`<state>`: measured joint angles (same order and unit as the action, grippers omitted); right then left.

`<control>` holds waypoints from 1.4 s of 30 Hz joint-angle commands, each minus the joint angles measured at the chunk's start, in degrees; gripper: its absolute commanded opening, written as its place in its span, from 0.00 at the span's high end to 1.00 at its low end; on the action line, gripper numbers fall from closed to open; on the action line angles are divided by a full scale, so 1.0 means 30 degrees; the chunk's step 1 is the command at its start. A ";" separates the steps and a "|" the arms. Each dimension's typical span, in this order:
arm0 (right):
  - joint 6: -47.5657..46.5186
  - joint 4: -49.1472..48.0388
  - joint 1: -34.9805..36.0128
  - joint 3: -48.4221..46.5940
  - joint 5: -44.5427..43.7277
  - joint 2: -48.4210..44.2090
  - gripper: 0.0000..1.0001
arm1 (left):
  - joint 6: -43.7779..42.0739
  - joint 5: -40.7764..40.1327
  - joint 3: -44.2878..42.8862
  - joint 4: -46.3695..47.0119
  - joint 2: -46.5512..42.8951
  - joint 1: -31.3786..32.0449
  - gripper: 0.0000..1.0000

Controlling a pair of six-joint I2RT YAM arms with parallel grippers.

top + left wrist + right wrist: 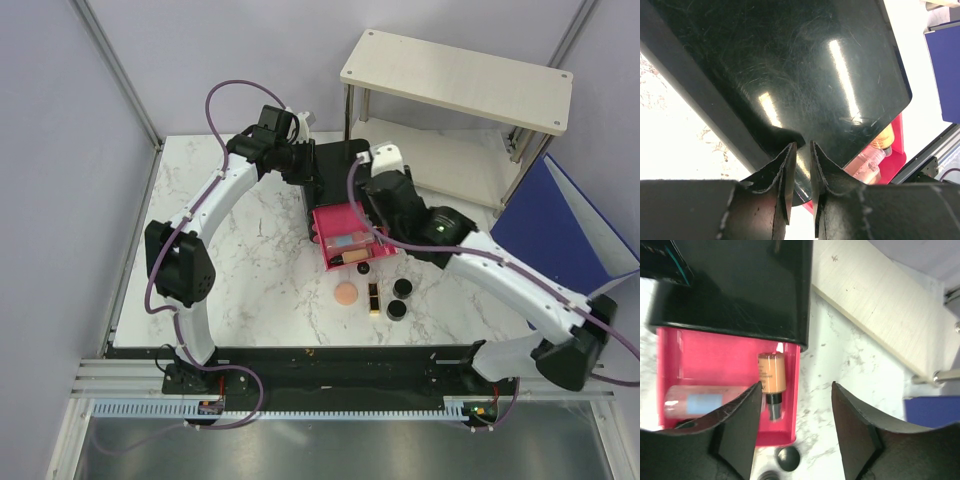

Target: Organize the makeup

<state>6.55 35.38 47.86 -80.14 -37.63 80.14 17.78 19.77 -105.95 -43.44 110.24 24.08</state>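
The black box (335, 172) stands at the back of the table with its pink drawer (322, 222) pulled out. In the drawer lie a clear tube (705, 400) and a tan bottle (772, 372); both also show in the left wrist view, the tube (867, 162) and the bottle (883, 137). A peach disc (345, 293), a black-gold lipstick (373, 296) and two black jars (403, 288) (396, 309) sit on the table in front. My right gripper (796, 390) is open and empty above the drawer's right wall. My left gripper (801, 147) is shut, its tips at the box's top left edge.
A wooden two-tier shelf (455, 75) stands behind the box at the back right. A blue binder (560, 220) leans at the right. One black jar (788, 458) lies just past the drawer's front corner. Purple walls close the left side.
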 commanded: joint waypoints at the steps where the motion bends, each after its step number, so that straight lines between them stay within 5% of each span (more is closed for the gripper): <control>1: 0.4432 0.0191 0.0015 0.2274 0.1229 -0.3587 0.40 | -0.1679 -0.2167 0.1450 -0.5090 0.2219 -0.0115 0.72; 8: 0.8421 -0.0246 0.0015 0.7605 0.6031 -0.7695 0.46 | -0.1650 -0.2020 0.1333 -0.5090 0.2308 -0.0115 0.71; 17: 0.9507 -0.3321 0.0044 1.4023 1.0343 -1.0863 0.37 | -0.1708 -0.2078 0.1333 -0.5061 0.2366 -0.0115 0.71; 34: 0.8482 -0.7687 0.0044 1.3940 0.9291 -0.6763 0.40 | -0.1884 -0.2254 0.1889 -0.5061 0.2308 -0.0174 0.71; 42: 0.8717 -0.9037 0.0044 1.3120 0.8471 -0.4538 0.51 | -0.1708 -0.1991 0.1860 -0.5061 0.2366 -0.0232 0.71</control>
<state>32.64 12.97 47.83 -37.65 -9.56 64.31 17.41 20.01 -105.84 -43.18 110.54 24.08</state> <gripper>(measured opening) 0.513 0.288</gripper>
